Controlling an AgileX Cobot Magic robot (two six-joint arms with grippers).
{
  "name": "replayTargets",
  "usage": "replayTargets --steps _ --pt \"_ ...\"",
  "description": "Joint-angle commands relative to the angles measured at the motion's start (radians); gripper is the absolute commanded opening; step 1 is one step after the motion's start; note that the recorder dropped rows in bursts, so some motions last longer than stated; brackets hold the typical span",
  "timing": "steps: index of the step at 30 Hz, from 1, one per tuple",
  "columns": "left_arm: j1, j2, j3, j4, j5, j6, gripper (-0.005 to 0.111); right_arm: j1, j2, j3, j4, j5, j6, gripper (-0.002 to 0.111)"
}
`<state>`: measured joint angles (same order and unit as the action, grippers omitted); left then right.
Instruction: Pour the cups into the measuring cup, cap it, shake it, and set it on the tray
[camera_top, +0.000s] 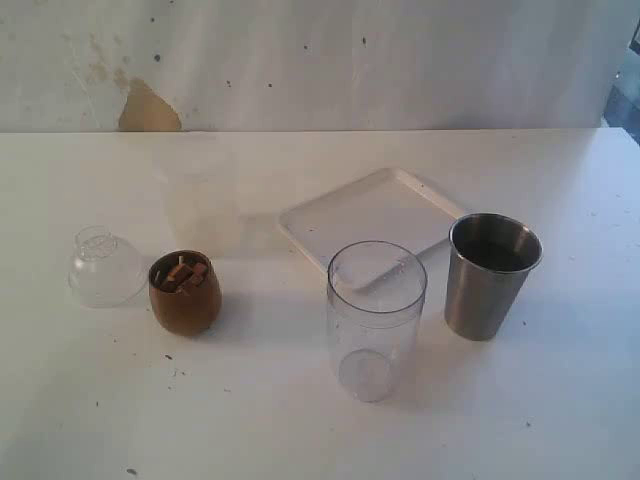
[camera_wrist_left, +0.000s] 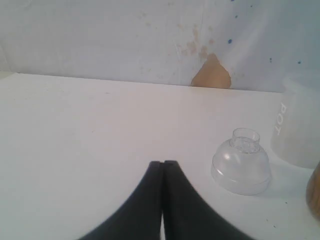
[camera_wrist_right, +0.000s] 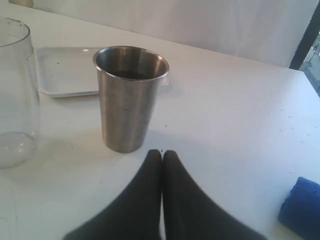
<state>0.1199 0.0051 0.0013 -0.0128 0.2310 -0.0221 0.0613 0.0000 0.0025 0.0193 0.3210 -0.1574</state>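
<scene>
1. Measuring cup (camera_top: 376, 320) stands upright and uncapped, just at 6 o'clock of the tray (camera_top: 345, 210). The steel tumbler (camera_top: 492, 276) is at its 3 o'clock and the wooden cup (camera_top: 185, 292) at its 9 o'clock, with the dome lid (camera_top: 103, 266) beyond that.
2. Left gripper (camera_wrist_left: 162, 164) and right gripper (camera_wrist_right: 161, 153) are both clenched tight, holding nothing.
3. Risk: shut jaws driven at either cup would shove it over rather than grasp it, so they need opening first.
4. Risk: the wooden cup's brown pieces (camera_top: 186, 274) may bounce off the measuring cup's rim and scatter, and a nudge while pouring could topple it, tall and probably light as it is.
</scene>
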Motion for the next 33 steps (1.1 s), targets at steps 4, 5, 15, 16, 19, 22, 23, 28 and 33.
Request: replayTargets --steps 4,5,15,16,19,22,23,28,33 --pt "-0.005 -0.005 -0.001 0.003 -0.003 0.001 0.000 -0.003 0.000 -0.003 -0.005 -0.007 0.007 0.000" --pt "-0.005 -0.005 -0.001 0.003 -0.003 0.001 0.000 -0.003 0.000 -0.003 -0.005 -0.007 0.007 0.000" --pt "-0.005 -0.005 -0.001 0.025 -0.070 0.004 0.000 -0.003 0.000 -0.003 -0.005 -0.007 0.007 0.000" --pt "-0.005 -0.005 -0.001 0.013 -0.128 -0.014 0.000 -0.003 0.000 -0.003 -0.005 -0.007 0.007 0.000" --pt "-0.005 -0.005 -0.001 -0.103 -0.445 -0.184 0.000 -0.003 0.000 -0.003 -0.005 -0.007 0.007 0.000" --pt "-0.005 -0.005 -0.001 -0.101 -0.568 -0.306 0.001 -0.003 0.000 -0.003 -0.005 -0.007 0.007 0.000" --pt "-0.005 0.026 -0.019 -0.031 -0.564 -0.341 0.007 -0.003 0.000 -0.003 -0.005 -0.007 0.007 0.000" --pt "-0.005 0.262 -0.082 0.384 -0.758 -0.580 0.084 -0.003 0.000 -0.003 -0.005 -0.007 0.007 0.000" --pt "-0.005 0.523 -0.085 0.656 -0.964 -0.726 0.105 -0.003 0.000 -0.003 -0.005 -0.007 0.007 0.000"
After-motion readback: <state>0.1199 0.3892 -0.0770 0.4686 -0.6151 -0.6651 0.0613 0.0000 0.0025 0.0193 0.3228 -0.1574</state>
